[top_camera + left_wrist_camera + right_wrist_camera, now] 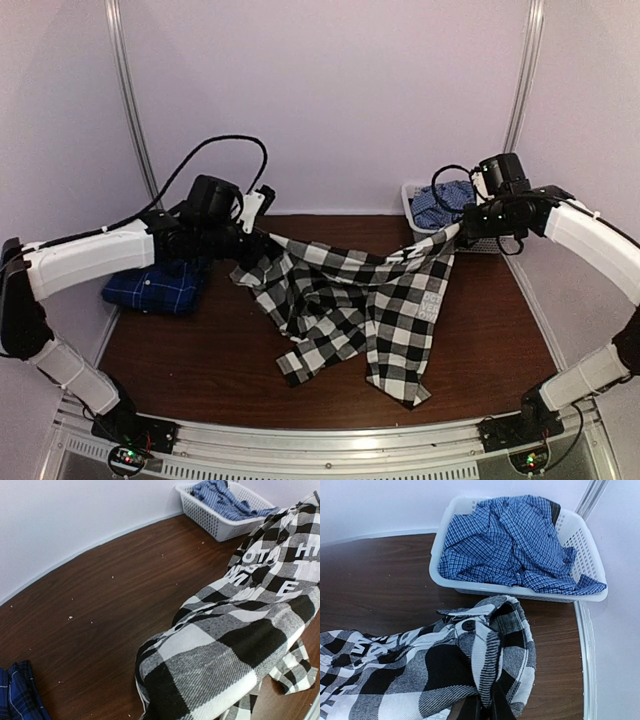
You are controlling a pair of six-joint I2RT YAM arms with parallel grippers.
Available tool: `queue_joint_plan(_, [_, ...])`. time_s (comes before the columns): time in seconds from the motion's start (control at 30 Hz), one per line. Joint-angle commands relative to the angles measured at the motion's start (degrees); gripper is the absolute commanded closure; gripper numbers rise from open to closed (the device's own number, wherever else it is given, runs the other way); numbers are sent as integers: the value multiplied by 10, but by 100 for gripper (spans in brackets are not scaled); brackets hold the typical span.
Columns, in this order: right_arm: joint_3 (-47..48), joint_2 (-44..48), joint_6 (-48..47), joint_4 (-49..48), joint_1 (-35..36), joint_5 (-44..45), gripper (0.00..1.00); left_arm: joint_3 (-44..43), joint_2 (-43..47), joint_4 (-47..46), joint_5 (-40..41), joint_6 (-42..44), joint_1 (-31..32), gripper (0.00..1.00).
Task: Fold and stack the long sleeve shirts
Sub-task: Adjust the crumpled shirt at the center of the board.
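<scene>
checked shirt [350, 300] strung between left gripper [262, 240], right gripper [458, 232]

- Checked shirt [360, 300], middle: large black-and-white checks, white lettering.
- Plaid shirt [155, 288], left: dark blue and black.
- Cloth [505, 540], far right: fine blue-and-white checks, in a white basket [582, 540].
- Table [200, 350]: brown.

Top view looks down from behind — both close wrist views share the basket [200, 512].
</scene>
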State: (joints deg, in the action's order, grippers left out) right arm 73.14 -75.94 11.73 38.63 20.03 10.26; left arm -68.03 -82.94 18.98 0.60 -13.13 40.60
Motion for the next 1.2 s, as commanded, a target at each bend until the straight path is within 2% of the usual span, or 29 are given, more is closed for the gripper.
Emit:
queue_joint_plan(0.0, [-17,-73,-3,-51,-38,6,94,-15,-102,-25,3,1,-23,100])
queue_joint_plan(0.1, [-12,-128,-2,-68,-53,8,90,-29,-151,-42,-26,-13,-38,100])
queue_joint_plan(0.17, [-10,-145,-1,-76,-52,4,74,-49,-195,-47,-41,-24,-49,100])
queue_joint_plan(0.3, [-52,-109,-13,-108,-22,-1,41,-75,-234,-45,-48,-31,-56,100])
queue_joint_plan(0.37, [-78,-75,-21,-128,2,-17,35,-84,-247,-45,-54,-33,-61,100])
queue_joint_plan(0.57, [-149,-39,-20,-190,70,-137,38,-93,-258,-49,-74,-45,-76,99])
queue_joint_plan(0.67, [-181,-54,-7,-242,99,-201,42,-102,-258,-48,-85,-45,-79,100])
queue_joint_plan(0.8, [-206,-105,6,-300,148,-256,42,-108,-251,-46,-96,-48,-79,99])
queue_joint_plan(1.03, [-191,-188,20,-331,158,-257,43,-93,-217,-49,-101,-50,-79,100])
queue_joint_plan(1.17, [-182,-197,27,-325,155,-212,42,-86,-204,-47,-99,-50,-79,100])
